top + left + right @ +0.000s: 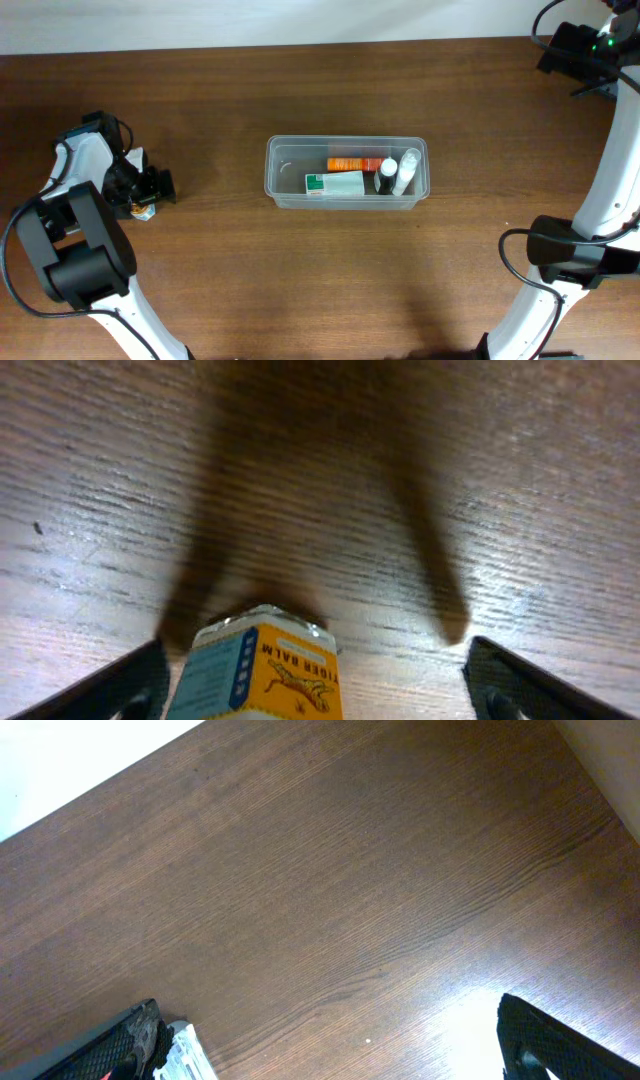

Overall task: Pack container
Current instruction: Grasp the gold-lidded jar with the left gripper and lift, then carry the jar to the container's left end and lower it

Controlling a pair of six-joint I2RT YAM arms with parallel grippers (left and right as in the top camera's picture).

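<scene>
The clear plastic container (272,160) stands at the table's centre. It holds an orange bottle (348,163), a green-and-white box (335,183), a black bottle (386,176) and a white bottle (406,172). My left gripper (150,192) is far left of it, low over the table. In the left wrist view it (318,660) is open, and a small yellow Tiger Balm jar (265,675) stands between its fingers, close to the left one. The jar also shows in the overhead view (143,210). My right gripper (558,45) is at the far right back corner, open and empty (330,1040).
The brown wooden table (300,280) ends at a pale back edge (300,20). A small white ribbed piece (185,1055) shows beside my right gripper's left finger; I cannot tell what it is. The arm bases stand at the front left (85,265) and front right (570,255).
</scene>
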